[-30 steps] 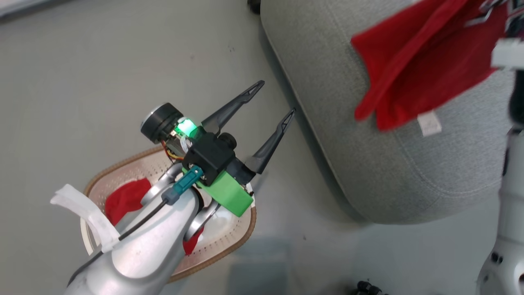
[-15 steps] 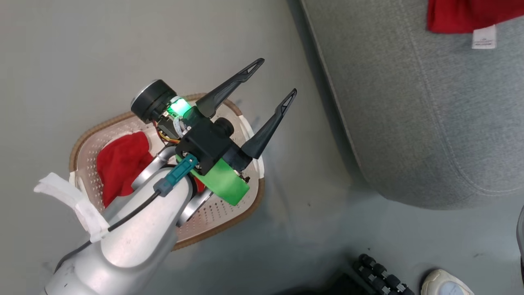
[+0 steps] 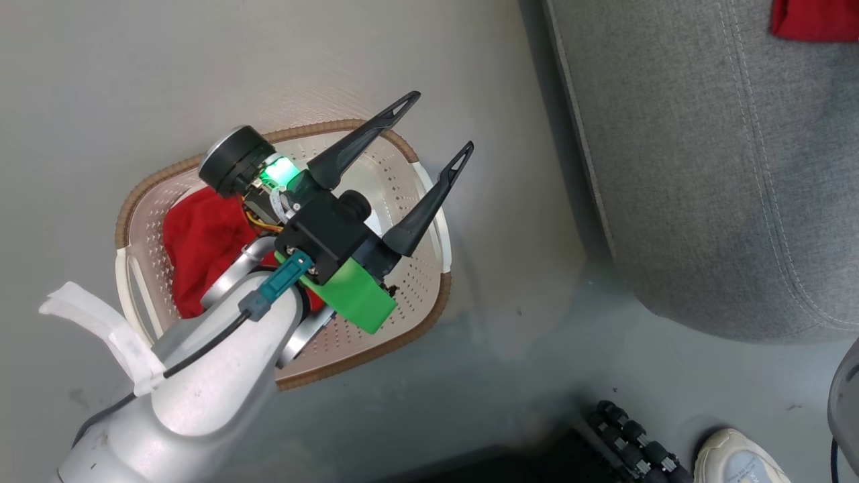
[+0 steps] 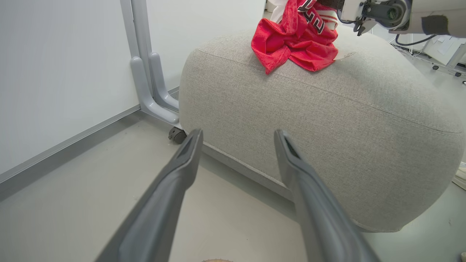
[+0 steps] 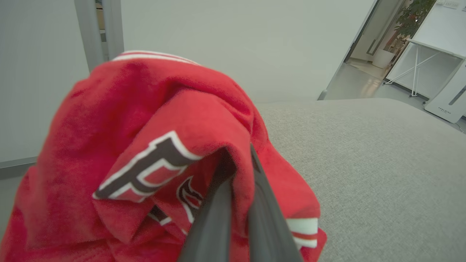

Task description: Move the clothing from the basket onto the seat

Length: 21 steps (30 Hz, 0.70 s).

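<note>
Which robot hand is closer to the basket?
Left. The left gripper hangs open just above the basket; the right gripper is away over the seat, shut on a red garment.

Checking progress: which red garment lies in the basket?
The plain red garment beneath the left arm; the lettered garment rests on the seat, pinched by the right gripper.

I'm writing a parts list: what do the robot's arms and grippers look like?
The left forearm is silver-grey, with a black cable, teal connector and white strap. The left gripper has a black body, green block, green light and long tapering dark fingers; the right fingers match.
</note>
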### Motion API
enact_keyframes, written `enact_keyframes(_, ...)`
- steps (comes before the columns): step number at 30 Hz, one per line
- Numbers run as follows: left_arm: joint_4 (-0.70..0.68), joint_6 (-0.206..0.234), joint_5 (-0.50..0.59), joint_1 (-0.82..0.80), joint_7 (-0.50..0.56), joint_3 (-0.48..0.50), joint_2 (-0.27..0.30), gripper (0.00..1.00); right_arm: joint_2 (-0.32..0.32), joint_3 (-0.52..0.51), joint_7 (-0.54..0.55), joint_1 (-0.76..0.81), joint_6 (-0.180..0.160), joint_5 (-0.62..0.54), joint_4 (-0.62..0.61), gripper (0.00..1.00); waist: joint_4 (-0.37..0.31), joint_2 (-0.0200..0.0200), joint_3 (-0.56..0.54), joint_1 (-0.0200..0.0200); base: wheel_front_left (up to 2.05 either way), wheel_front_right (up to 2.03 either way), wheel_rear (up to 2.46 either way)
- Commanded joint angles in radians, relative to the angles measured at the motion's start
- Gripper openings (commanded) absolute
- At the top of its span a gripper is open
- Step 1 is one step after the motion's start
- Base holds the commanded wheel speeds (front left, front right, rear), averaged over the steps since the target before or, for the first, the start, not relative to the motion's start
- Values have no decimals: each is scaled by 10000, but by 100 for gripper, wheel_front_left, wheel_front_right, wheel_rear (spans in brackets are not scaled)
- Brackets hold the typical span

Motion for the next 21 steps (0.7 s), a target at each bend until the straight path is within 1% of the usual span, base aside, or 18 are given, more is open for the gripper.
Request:
enact_keyframes(1, 7, 58, 25, -186, -62, 16, 75, 100, 33, -102, -26, 256, -10, -64, 151, 0, 1, 91, -18, -2, 0, 0, 0)
enact_keyframes(5, 67, 80, -15, -182, -92, 8, 66, 100, 152, -122, -26, 508, -10, -127, 373, 0, -48, 91, -162, -2, 0, 0, 0)
enact_keyframes(6, 78, 88, -19, -178, -106, -2, 62, 100, 183, -145, -26, 542, -10, -81, 350, 27, -60, 91, -221, -2, 0, 0, 0)
enact_keyframes(7, 106, 107, -31, -150, -128, -6, 56, 100, 230, -91, -26, 606, -10, -74, 288, 86, -84, 91, -323, -2, 0, 0, 0)
enact_keyframes(8, 127, 120, -54, -125, -133, -4, 38, 100, 255, -47, -26, 663, -10, -66, 228, 100, -98, 91, -401, -2, 0, 0, 0)
enact_keyframes(13, 369, 179, -181, 213, -243, -17, -124, 100, 340, 175, -26, 1312, -10, 67, -181, 100, -172, 91, -1175, -2, 0, 0, 0)
enact_keyframes(18, 675, 270, -376, 614, -342, 24, -352, 100, 349, 637, -26, 2464, -10, 173, -655, 100, -208, 91, -2199, -2, 0, 0, 0)
enact_keyframes(21, 831, 346, -486, 889, -391, 94, -485, 100, 386, 872, -26, 3124, -10, 431, -1042, 100, -193, 91, -2802, -2, 0, 0, 0)
